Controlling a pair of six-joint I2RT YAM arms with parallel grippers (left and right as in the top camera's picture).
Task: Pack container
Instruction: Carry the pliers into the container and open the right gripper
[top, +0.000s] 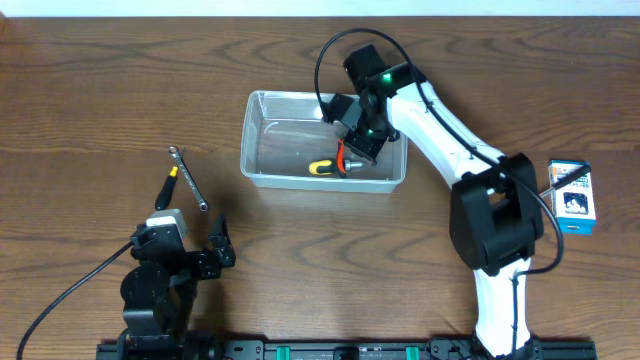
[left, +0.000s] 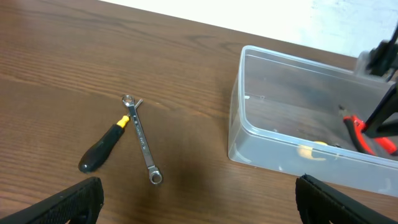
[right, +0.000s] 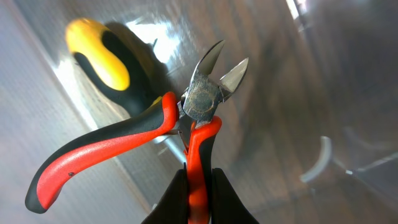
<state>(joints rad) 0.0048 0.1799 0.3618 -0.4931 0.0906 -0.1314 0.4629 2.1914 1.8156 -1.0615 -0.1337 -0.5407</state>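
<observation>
Red-handled side cutters are clenched in the right gripper inside the clear container.
One red handle is pinched between the fingers, the other is splayed aside, and the blades are parted beside a yellow-and-black tool handle. The container is set mid-bench toward the far edge. The left gripper is held released and empty by the near edge. A wrench and a black screwdriver are laid touching on the bench's left half. A blue-and-white box is seen by the right edge.

R arm white w/ blk joints, green LED.
</observation>
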